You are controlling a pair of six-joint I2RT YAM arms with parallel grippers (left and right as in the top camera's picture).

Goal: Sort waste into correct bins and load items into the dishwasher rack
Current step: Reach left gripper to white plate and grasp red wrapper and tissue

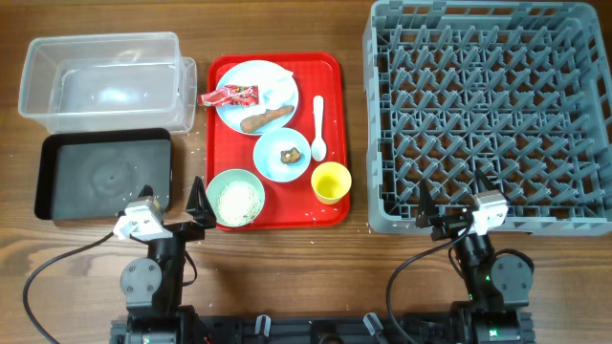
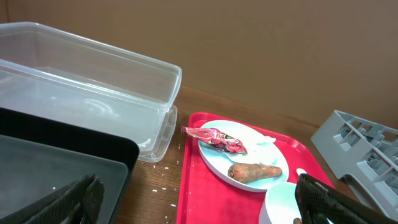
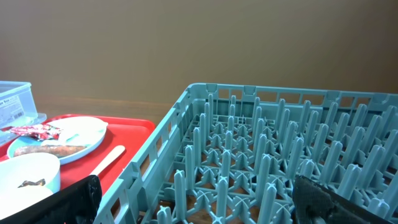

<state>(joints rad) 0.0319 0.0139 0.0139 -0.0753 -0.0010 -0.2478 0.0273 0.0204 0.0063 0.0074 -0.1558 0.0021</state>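
On the red serving tray, a pale blue plate holds a red wrapper, white tissue and a brownish-orange carrot. A pale blue bowl holds a brown lump. A pale green bowl holds rice. A yellow cup and a white spoon lie beside them. The clear tub and black tray are at the left, the grey rack at the right. My left gripper and right gripper are open and empty at the front.
Loose rice grains dot the wood between the black tray and the red tray. The left wrist view shows the plate ahead; the right wrist view looks over the rack's pegs. Bare wood lies along the front edge.
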